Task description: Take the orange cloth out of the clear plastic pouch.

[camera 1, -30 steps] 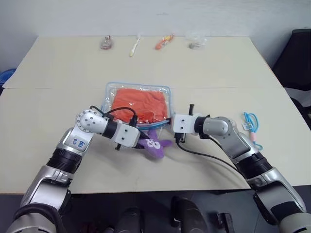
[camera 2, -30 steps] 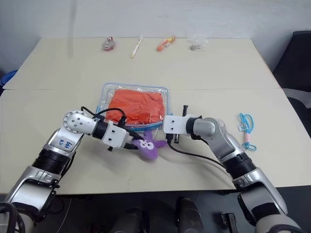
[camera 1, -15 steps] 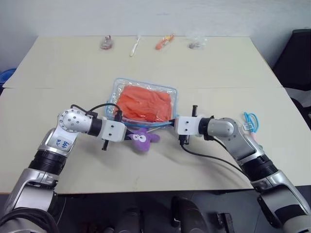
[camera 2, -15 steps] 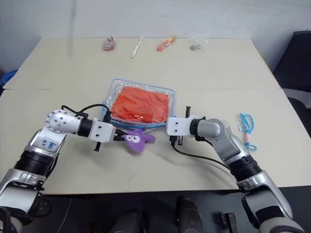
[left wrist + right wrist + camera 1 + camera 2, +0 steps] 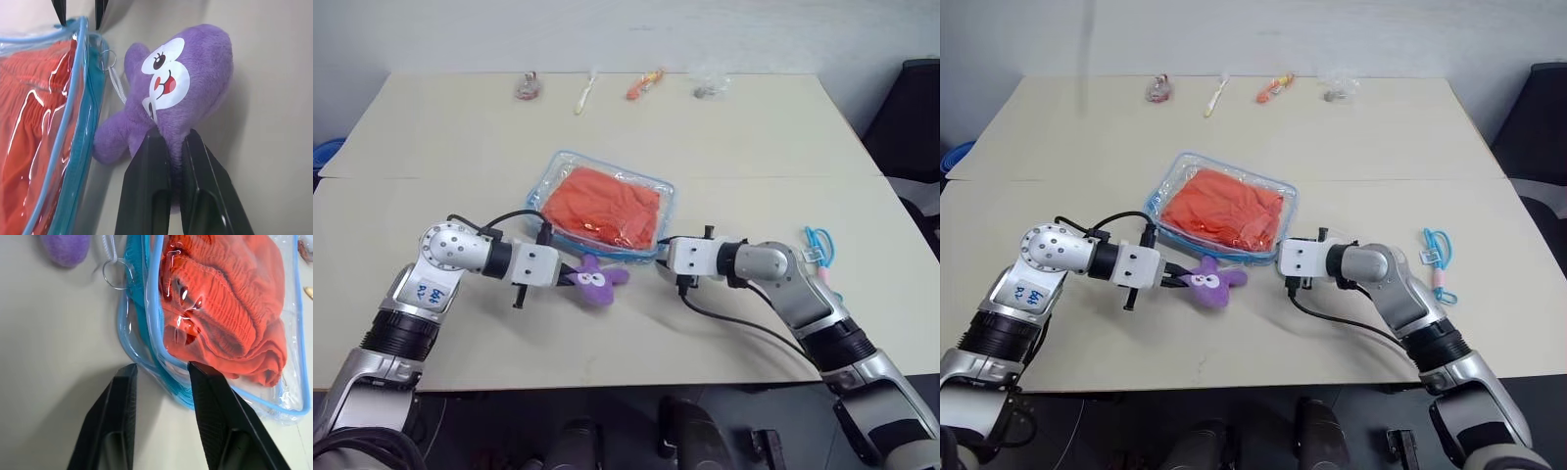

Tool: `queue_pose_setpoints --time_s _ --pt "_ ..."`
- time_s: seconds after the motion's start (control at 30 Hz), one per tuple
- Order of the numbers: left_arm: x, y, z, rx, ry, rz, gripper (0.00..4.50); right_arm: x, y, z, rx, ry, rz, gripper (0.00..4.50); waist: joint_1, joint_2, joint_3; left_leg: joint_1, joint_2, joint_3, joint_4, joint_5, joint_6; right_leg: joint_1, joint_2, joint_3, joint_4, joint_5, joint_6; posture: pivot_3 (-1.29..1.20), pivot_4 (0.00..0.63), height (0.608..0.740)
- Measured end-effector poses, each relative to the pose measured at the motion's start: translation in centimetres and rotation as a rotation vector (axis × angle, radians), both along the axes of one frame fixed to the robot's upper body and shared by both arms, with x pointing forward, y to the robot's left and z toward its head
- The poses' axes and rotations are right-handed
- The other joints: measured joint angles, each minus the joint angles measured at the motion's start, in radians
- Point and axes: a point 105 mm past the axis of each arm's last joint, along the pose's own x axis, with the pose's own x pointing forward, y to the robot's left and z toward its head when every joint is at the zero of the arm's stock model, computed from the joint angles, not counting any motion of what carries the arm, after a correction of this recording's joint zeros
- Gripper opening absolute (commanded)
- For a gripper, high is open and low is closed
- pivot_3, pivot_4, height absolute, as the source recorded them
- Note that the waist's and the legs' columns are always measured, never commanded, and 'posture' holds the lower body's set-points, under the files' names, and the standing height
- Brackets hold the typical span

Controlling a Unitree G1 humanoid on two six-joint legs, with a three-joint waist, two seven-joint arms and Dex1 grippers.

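Lying inside clear plastic pouch — folded orange cloth.

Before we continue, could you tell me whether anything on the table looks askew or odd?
The clear plastic pouch lies skewed, not square to the table. The left gripper is shut on the purple plush toy, not the pouch.

A purple plush toy lies on the beige desk. Four small items line the far edge; a blue cord lies at the right.
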Motion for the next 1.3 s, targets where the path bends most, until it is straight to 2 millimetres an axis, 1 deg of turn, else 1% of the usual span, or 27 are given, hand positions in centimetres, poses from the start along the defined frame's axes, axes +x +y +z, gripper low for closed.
queue_pose_setpoints --time_s 0.07,0.17,0.4,0.5,0.6,0.93,1.07,1.17,1.3 --pt "-0.4 -0.3 -0.3 -0.007 0.02 -0.014 0.0 0.1 -0.2 0.3 0.006 -0.008 -0.009 1.65 0.0 0.0 0.0 0.0 0.0 0.0 0.0 0.0 0.0 0.0 0.0 0.0 0.0 0.0 0.0 0.0 0.15 0.74" --pt "-0.5 -0.2 -0.4 -0.006 0.032 -0.008 0.0 0.1 -0.2 0.6 0.011 -0.014 -0.011 1.65 0.0 0.0 0.0 0.0 0.0 0.0 0.0 0.0 0.0 0.0 0.0 0.0 0.0 0.0 0.0 0.0 0.15 0.74" --pt "-0.7 -0.6 -0.1 -0.005 0.02 -0.021 0.0 -0.1 1.3 0.5 0.039 -0.011 0.011 1.65 0.0 0.0 0.0 0.0 0.0 0.0 0.0 0.0 0.0 0.0 0.0 0.0 0.0 0.0 0.0 0.0 0.15 0.74" --pt "-0.7 -0.5 -0.1 -0.006 0.025 -0.016 0.0 0.3 1.4 0.6 0.035 -0.021 0.004 1.07 0.0 0.0 0.0 0.0 0.0 0.0 0.0 0.0 0.0 0.0 0.0 0.0 0.0 0.0 0.0 0.0 0.15 0.74" --pt "-0.6 -0.5 -0.2 -0.007 0.03 -0.012 0.0 0.6 1.3 0.6 0.031 -0.024 0.0 0.03 0.0 0.0 0.0 0.0 0.0 0.0 0.0 0.0 0.0 0.0 0.0 0.0 0.0 0.0 0.0 0.0 0.15 0.74" --pt "-0.6 -0.4 -0.1 -0.011 0.039 -0.002 0.0 0.5 1.1 0.7 0.019 -0.036 0.011 0.03 0.0 0.0 0.0 0.0 0.0 0.0 0.0 0.0 0.0 0.0 0.0 0.0 0.0 0.0 0.0 0.0 0.15 0.74" --pt "-0.6 0.0 0.3 -0.024 0.053 0.011 0.0 0.2 0.0 0.4 -0.005 -0.029 0.014 0.03 0.001 0.0 0.0 0.0 0.0 0.0 0.0 0.0 0.0 0.0 0.0 0.0 0.0 0.0 0.0 0.0 0.15 0.74" --pt "-0.6 1.1 1.1 -0.023 0.053 0.039 0.0 0.0 -1.1 0.4 -0.014 -0.025 0.012 0.03 0.0 0.0 0.0 0.0 0.0 0.0 0.0 0.0 0.0 0.0 0.0 0.0 0.0 0.0 0.0 0.0 0.15 0.74" --pt "-0.9 2.3 1.9 -0.022 0.055 0.07 0.0 0.0 -2.7 0.9 -0.04 -0.042 -0.003 0.03 0.0 0.0 0.0 0.0 0.0 0.0 0.0 0.0 0.0 0.0 0.0 0.0 0.0 0.0 0.0 0.0 0.15 0.74"
